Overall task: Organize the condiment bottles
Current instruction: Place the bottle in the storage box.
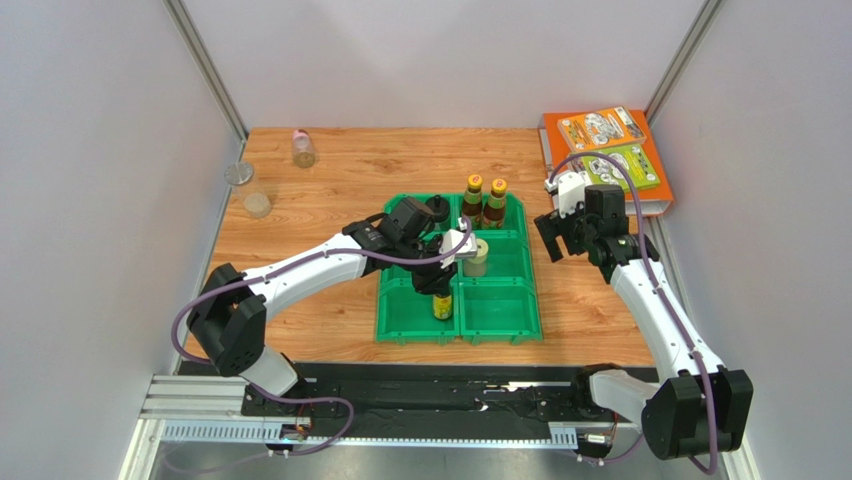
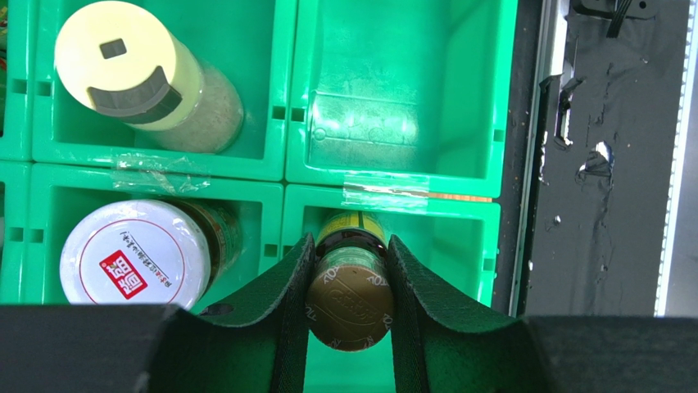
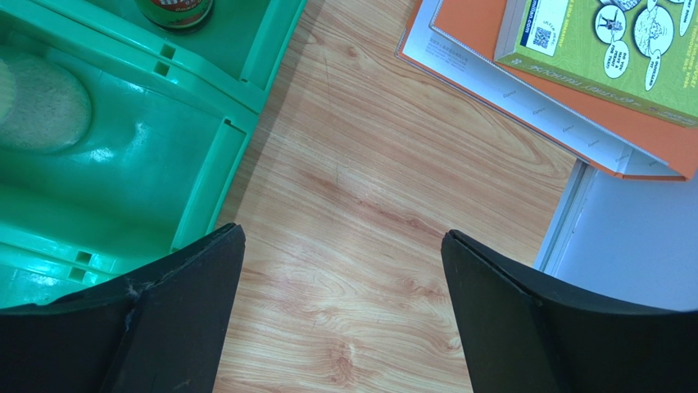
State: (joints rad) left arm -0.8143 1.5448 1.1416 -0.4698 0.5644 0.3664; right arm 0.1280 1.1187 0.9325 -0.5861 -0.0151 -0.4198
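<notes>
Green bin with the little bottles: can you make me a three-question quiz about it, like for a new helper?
1. True or false: the right gripper is holding a bottle.
2. What is the left gripper shut on? A) a spoon B) a brown-capped bottle C) a sponge
3. How many bottles stand on the table outside the green bin?
Key: 1 false, it is open. 2 B. 3 two: a pink-capped bottle and a clear jar.
</notes>
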